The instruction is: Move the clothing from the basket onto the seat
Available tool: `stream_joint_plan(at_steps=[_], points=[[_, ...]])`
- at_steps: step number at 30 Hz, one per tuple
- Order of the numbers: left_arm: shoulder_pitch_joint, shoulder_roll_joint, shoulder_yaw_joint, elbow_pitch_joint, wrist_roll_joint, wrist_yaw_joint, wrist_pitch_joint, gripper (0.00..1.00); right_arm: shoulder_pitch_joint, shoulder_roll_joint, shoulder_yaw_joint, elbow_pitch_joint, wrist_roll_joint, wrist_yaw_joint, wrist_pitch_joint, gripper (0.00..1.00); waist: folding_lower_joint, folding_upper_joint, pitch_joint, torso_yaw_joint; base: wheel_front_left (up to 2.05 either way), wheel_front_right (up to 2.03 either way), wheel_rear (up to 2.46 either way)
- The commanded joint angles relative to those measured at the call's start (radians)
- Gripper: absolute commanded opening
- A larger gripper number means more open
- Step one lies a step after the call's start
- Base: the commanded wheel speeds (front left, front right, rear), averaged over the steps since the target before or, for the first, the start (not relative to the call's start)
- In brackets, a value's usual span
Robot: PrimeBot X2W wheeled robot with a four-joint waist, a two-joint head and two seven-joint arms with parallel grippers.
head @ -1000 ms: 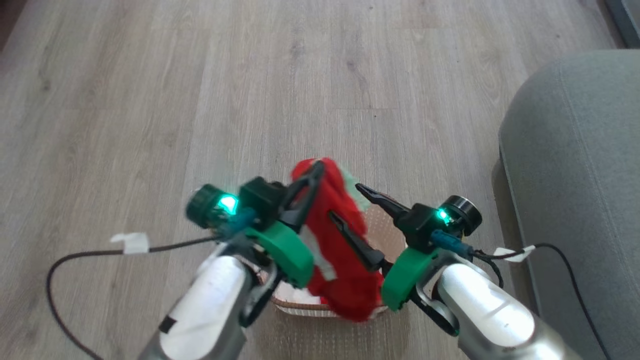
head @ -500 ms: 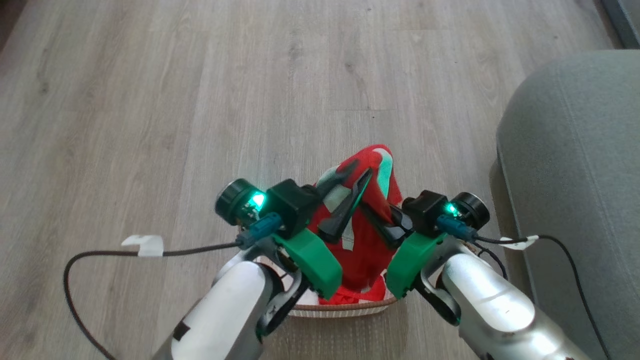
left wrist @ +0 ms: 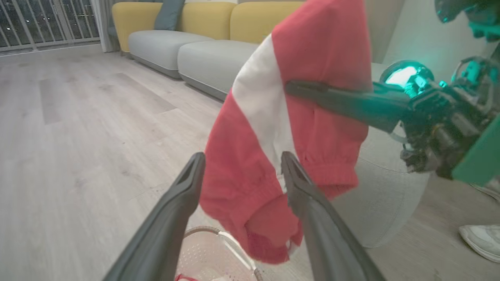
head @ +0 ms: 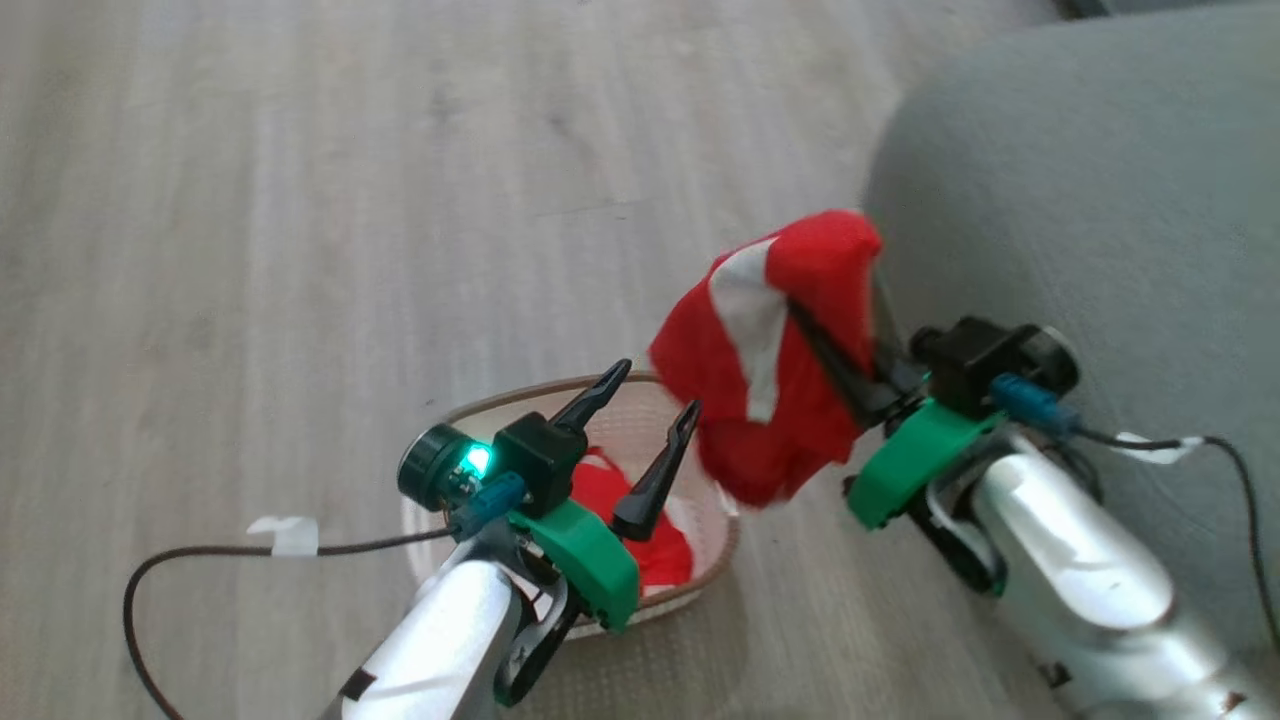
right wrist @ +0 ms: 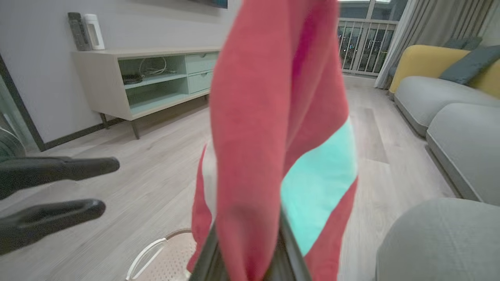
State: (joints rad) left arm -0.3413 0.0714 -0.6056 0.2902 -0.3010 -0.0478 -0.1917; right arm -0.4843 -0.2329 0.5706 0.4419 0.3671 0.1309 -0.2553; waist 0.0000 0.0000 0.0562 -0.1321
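Observation:
A red garment with a white stripe (head: 790,300) hangs in the air between the basket and the seat, with my right gripper (head: 815,335) shut on it. The same cloth (right wrist: 254,117) drapes over that gripper's fingers in the right wrist view. My left gripper (head: 655,388) stands open above the basket (head: 480,405), holding nothing. More red clothing (head: 625,505) lies inside the basket. The grey seat (head: 1100,200) is just right of the hanging garment. In the left wrist view the garment (left wrist: 312,47) hangs beyond my open fingers (left wrist: 187,179), pinched by the right gripper (left wrist: 300,88).
Wooden floor (head: 300,200) spreads to the left and ahead. A black cable (head: 200,555) trails from my left arm. A grey and yellow sofa (left wrist: 203,47) stands farther off, and a low cabinet (right wrist: 156,82) is by the wall. A white shoe (left wrist: 480,240) is on the floor.
My left gripper has opened and let go of the red garment. The right gripper has shut on it and carried it right, toward the seat. The camera has turned right.

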Motion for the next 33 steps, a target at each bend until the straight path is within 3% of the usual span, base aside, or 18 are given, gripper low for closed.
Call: stream_joint_plan(at_steps=[1, 5, 12, 18, 23, 28, 33], points=[[-0.031, -0.002, 0.03, -0.021, -0.007, 0.006, -0.019, 1.0, -0.039, -0.014, -0.012, -0.048, 0.008, 0.0, -0.006, 0.0, 0.0, 0.0, 0.022, -0.094, 0.0, 0.0, 0.0], [-0.041, -0.01, 0.012, 0.014, -0.018, 0.002, -0.04, 1.0, -0.024, -0.074, -0.057, -0.083, 0.019, 0.0, -0.006, 0.0, 0.0, 0.0, 0.042, -0.19, 0.0, 0.0, 0.0], [-0.059, -0.017, -0.033, 0.037, -0.032, -0.001, -0.052, 1.0, -0.003, -0.139, -0.145, -0.106, 0.035, 0.0, -0.006, 0.0, 0.0, 0.0, 0.064, -0.249, 0.0, 0.0, 0.0], [-0.093, -0.019, -0.063, 0.032, -0.028, 0.01, -0.049, 1.0, 0.0, -0.154, -0.214, -0.135, 0.064, 0.0, -0.006, 0.0, 0.0, 0.0, 0.124, -0.25, 0.0, 0.0, 0.0], [-0.166, -0.02, -0.075, 0.016, -0.007, 0.02, -0.029, 1.0, -0.046, -0.169, -0.32, -0.151, 0.114, 0.0, -0.006, 0.0, 0.0, 0.0, 0.248, -0.236, 0.0, 0.0, 0.0], [-0.236, 0.004, -0.066, -0.022, 0.023, 0.035, 0.0, 1.0, -0.189, -0.204, -0.475, -0.12, 0.172, 0.0, -0.006, 0.0, 0.0, 0.0, 0.415, -0.225, 0.0, 0.0, 0.0], [-0.246, 0.06, -0.051, -0.056, 0.04, 0.049, 0.031, 1.0, -0.415, -0.247, -0.56, -0.036, 0.182, 0.0, -0.006, 0.0, 0.0, 0.0, 0.537, -0.207, 0.0, 0.0, 0.0]])
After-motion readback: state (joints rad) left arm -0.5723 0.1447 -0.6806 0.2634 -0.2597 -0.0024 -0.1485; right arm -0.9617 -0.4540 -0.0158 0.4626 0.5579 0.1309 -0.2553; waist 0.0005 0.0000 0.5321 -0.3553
